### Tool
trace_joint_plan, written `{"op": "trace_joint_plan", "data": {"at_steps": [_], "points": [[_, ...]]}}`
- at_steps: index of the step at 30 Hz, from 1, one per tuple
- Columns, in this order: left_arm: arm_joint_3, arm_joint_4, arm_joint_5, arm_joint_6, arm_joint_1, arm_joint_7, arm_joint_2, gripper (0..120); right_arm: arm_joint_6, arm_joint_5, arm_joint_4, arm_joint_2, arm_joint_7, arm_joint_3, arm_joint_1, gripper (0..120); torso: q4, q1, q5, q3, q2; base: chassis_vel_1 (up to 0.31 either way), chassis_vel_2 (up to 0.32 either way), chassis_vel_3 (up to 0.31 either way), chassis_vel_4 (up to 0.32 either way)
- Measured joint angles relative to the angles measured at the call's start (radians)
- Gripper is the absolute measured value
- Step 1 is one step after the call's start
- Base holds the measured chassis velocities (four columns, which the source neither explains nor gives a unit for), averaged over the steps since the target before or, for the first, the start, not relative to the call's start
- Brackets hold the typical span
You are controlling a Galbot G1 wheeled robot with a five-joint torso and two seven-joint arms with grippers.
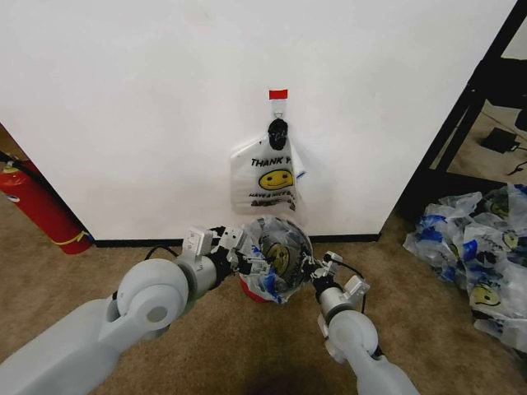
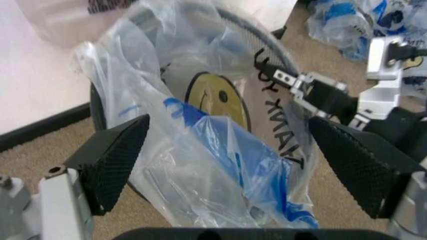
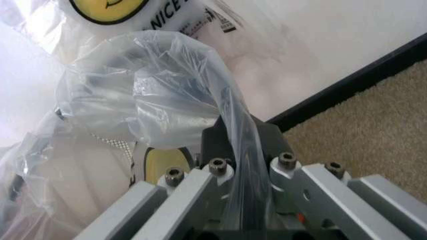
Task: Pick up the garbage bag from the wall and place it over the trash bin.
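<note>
Garbage bag point(image 1: 276, 257) already sits in and over the trash bin point(image 1: 257, 290) on the carpet, just before the wall point(image 1: 148, 107), as we look down from the head view; a second identical bag point(image 1: 272, 177) hangs on the hook point(image 1: 278, 103) above. Our left gripper point(image 1: 235, 251) is at the bin's left rim and our right gripper point(image 1: 317, 267) at its right rim. We judge the pick done and the fitting of the bag's mouth over the rim unfinished. A fire extinguisher point(image 1: 37, 206) stands well apart to the left, a pile of bags point(image 1: 473, 247) to the right, with open carpet around the bin.

From the left wrist, our jaws stand spread on either side of crumpled plastic, pinching nothing.

From the right wrist, our jaws are pressed together on a strip of the bag, close to the baseboard point(image 3: 347, 85).
</note>
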Motion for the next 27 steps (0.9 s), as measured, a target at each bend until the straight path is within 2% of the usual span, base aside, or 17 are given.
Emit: {"op": "trace_joint_plan", "data": {"at_steps": [3, 7, 8, 14, 15, 22, 24, 27], "points": [[0.002, 0.014, 0.002, -0.001, 0.005, 0.004, -0.004, 93, -0.001, 0.001, 0.003, 0.002, 0.001, -0.001, -0.001, 1, 0.0001, 0.000, 0.0000, 0.000, 0.000, 0.000, 0.000, 0.000, 0.000], [0.003, 0.015, 0.002, -0.002, 0.008, 0.011, -0.004, 79, -0.002, 0.001, 0.004, 0.004, 0.001, -0.002, -0.002, 1, 0.0000, 0.000, 0.0000, 0.000, 0.000, 0.000, 0.000, 0.000, 0.000], [0.003, 0.015, 0.002, -0.002, 0.008, 0.011, -0.004, 79, -0.002, 0.001, 0.004, 0.004, 0.001, -0.002, -0.002, 1, 0.0000, 0.000, 0.0000, 0.000, 0.000, 0.000, 0.000, 0.000, 0.000], [0.013, 0.016, 0.005, -0.003, 0.018, 0.014, -0.001, 53, -0.003, 0.002, 0.006, 0.007, 0.003, -0.003, -0.001, 1, 0.0000, 0.000, 0.0000, 0.000, 0.000, 0.000, 0.000, 0.000, 0.000], [0.013, 0.016, 0.005, -0.003, 0.018, 0.014, -0.001, 53, -0.003, 0.002, 0.006, 0.007, 0.003, -0.003, -0.001, 1, 0.0000, 0.000, 0.0000, 0.000, 0.000, 0.000, 0.000, 0.000, 0.000], [0.015, 0.022, 0.009, -0.003, 0.019, 0.014, -0.002, 23, -0.004, 0.007, 0.013, 0.002, 0.006, -0.004, -0.001, 1, 0.0000, 0.000, 0.0001, 0.000, 0.000, 0.000, 0.000, 0.000, 0.000], [0.015, 0.022, 0.009, -0.003, 0.019, 0.014, -0.001, 20, -0.005, 0.008, 0.014, 0.001, 0.007, -0.004, -0.001, 1, 0.0000, 0.000, 0.0000, 0.000, 0.000, 0.000, 0.000, 0.000, 0.000], [0.012, 0.022, 0.010, -0.004, 0.021, 0.014, 0.001, 7, -0.005, 0.013, 0.016, -0.002, 0.008, -0.002, -0.001, 1, 0.0000, 0.000, 0.0000, 0.000, 0.000, 0.000, 0.000, 0.000, 0.000]]}}
